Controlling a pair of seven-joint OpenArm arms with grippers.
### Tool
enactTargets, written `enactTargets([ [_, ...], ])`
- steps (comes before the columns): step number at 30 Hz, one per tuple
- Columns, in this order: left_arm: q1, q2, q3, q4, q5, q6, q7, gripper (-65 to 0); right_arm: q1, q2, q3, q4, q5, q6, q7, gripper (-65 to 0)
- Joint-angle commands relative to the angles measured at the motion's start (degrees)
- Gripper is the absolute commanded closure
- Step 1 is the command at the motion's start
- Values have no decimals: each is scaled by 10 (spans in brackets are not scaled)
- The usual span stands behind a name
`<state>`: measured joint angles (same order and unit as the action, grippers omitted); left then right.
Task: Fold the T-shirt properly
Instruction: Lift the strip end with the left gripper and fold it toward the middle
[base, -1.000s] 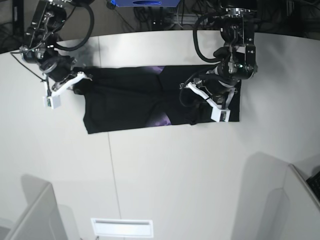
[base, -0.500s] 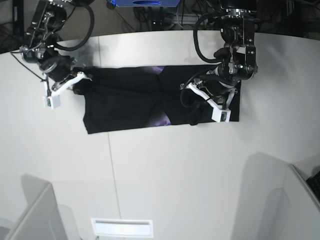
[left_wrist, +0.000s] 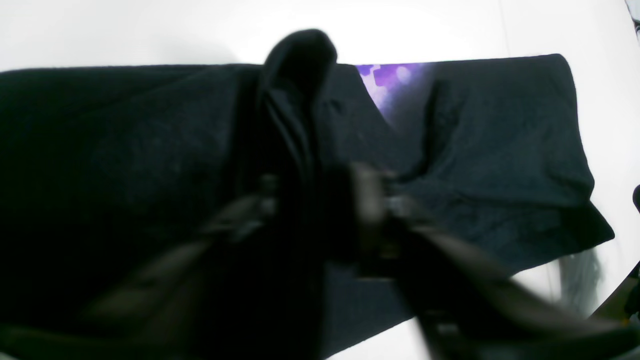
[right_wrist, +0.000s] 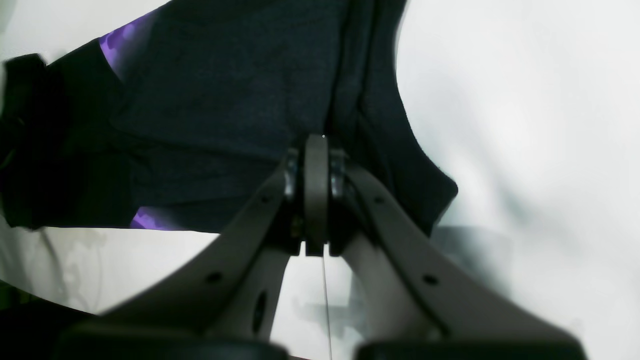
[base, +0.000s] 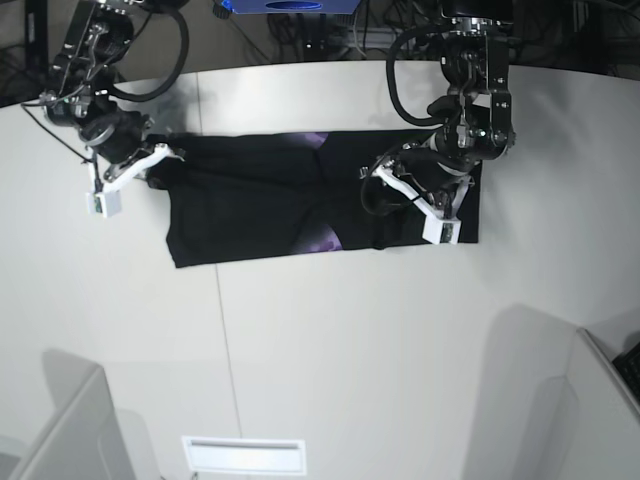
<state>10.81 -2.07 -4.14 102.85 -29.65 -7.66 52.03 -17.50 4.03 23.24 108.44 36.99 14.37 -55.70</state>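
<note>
Across the upper half of the base view, seen as a wide, folded black band on the white table (base: 400, 350): the T-shirt (base: 250, 215). At its lower edge, right of centre, a small dark bulge (base: 379, 243), slightly farther left and narrower than half a second before; otherwise, much the same lie of cloth. Over the right part of the cloth, left jaws (left_wrist: 317, 182) apart, on either side of a raised ridge (left_wrist: 302, 60). In the left wrist view, that ridge's rounded top, at upper centre. Near the band's left end, right jaws (right_wrist: 320, 145) together at the cloth; impossible to tell whether pinching any. Clear in the right wrist view, right of centre, a pointed dark corner (right_wrist: 435, 192). Matte, soft fabric, with creases, layered edges and small purple print patches (base: 318, 238) along both long sides.
</note>
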Motion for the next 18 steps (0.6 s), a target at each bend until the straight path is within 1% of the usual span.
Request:
enactTargets([
  [1, -6, 1, 5, 10, -9, -3, -11, -352, 4, 3, 0, 9, 6, 3, 8, 0],
  [2, -7, 1, 15, 10, -9, -3, -12, -406, 4, 3, 0, 9, 6, 3, 8, 0],
  [5, -18, 0, 52, 10, -9, -3, -12, -518, 4, 3, 0, 9, 6, 3, 8, 0],
  [7, -27, 0, 80, -2, -9, -3, -12, -545, 4, 2, 0, 9, 6, 3, 8, 0],
  [9, -38, 0, 105, -15, -9, -3, -12, -536, 4, 2, 0, 9, 6, 3, 7, 0],
  [11, -43, 0, 123, -22, -9, -3, -12, -520, 4, 2, 1, 9, 6, 3, 7, 0],
  [13, -44, 0, 120, -21, -9, -3, -10, -489, 4, 2, 4, 9, 7, 3, 7, 0],
  [16, -30, -2, 90, 8, -10, -3, -8, -382, 4, 2, 3, 9, 8, 3, 7, 0],
  [17, -21, -3, 74, 26, -10, -3, -8, -339, 4, 2, 2, 9, 8, 3, 7, 0],
  [18, -9, -3, 53, 51, -10, -3, -8, -280, 4, 2, 1, 9, 8, 3, 7, 0],
])
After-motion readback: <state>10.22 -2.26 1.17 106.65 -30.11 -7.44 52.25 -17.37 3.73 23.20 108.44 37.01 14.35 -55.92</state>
